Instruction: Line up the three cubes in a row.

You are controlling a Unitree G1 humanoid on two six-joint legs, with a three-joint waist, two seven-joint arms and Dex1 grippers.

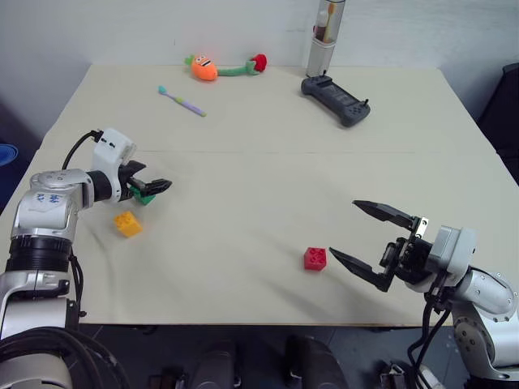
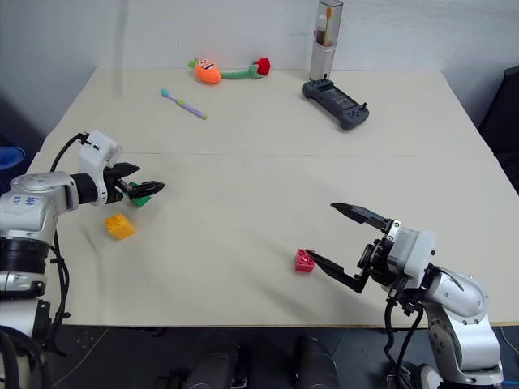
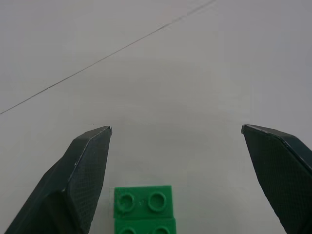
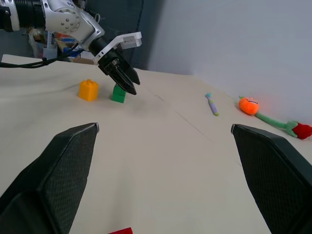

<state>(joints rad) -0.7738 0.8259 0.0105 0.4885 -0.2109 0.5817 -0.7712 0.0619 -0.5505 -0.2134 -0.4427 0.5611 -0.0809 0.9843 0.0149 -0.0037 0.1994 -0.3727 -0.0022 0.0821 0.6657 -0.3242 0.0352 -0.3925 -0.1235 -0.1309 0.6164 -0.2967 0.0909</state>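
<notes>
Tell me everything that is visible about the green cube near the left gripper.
The green cube is a small block of glossy plastic with round studs on top. It stands upright on the beige table, beside the yellow-orange cube but apart from it. The open left gripper hovers over it, and the cube lies between the two black fingers near their base. No finger visibly touches it.
</notes>
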